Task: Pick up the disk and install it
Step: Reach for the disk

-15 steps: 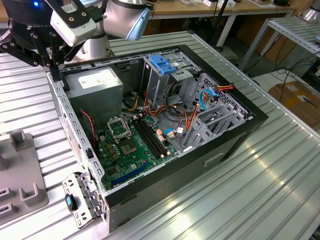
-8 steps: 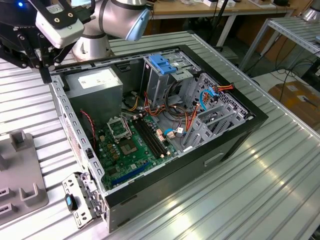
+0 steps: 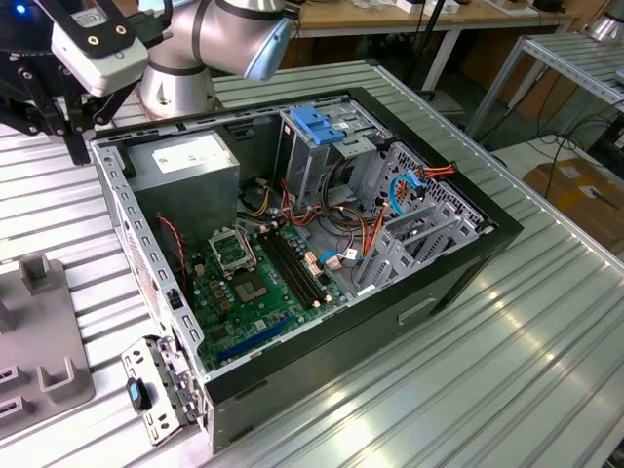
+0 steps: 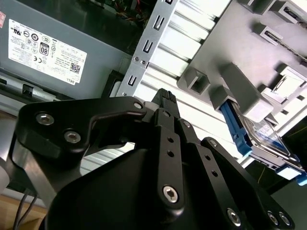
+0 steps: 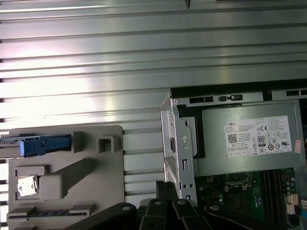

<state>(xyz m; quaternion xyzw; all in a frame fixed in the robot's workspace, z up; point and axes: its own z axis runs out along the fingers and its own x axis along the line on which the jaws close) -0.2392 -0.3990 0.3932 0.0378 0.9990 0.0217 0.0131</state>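
We find the bench (image 3: 546, 351) to be a ribbed aluminium surface of parallel slats, bright with reflected light; it carries the open computer case (image 3: 458, 283), which lies with its interior facing up. Inside the case we note the grey power-supply box (image 3: 185, 161) at the corner nearest the arm (image 3: 210, 39); the green motherboard (image 3: 253, 283) lies on the case bottom; a light-blue bracket (image 3: 317, 122) sits atop the drive cage. A grey fixture block (image 3: 39, 341) rests on the bench just beside the case, at the exterior view's left.

The disk (image 4: 261, 136) stands on edge in a slot of the fixture block, outside the case, with its blue rail showing in the second wrist view; in the first wrist view the disk (image 5: 45, 145) shows edge-on. The pincer (image 4: 165, 100) hangs above the bench between the fixture block and the power-supply corner of the case, apart from the disk; it is closed, with nothing in it.

Beyond the bench, the room holds wooden tables (image 3: 409, 15) along the far side; a second slatted metal stand (image 3: 575, 58) is at the exterior view's right; a cardboard box (image 3: 575, 190) lies on the floor (image 3: 517, 161) near it.
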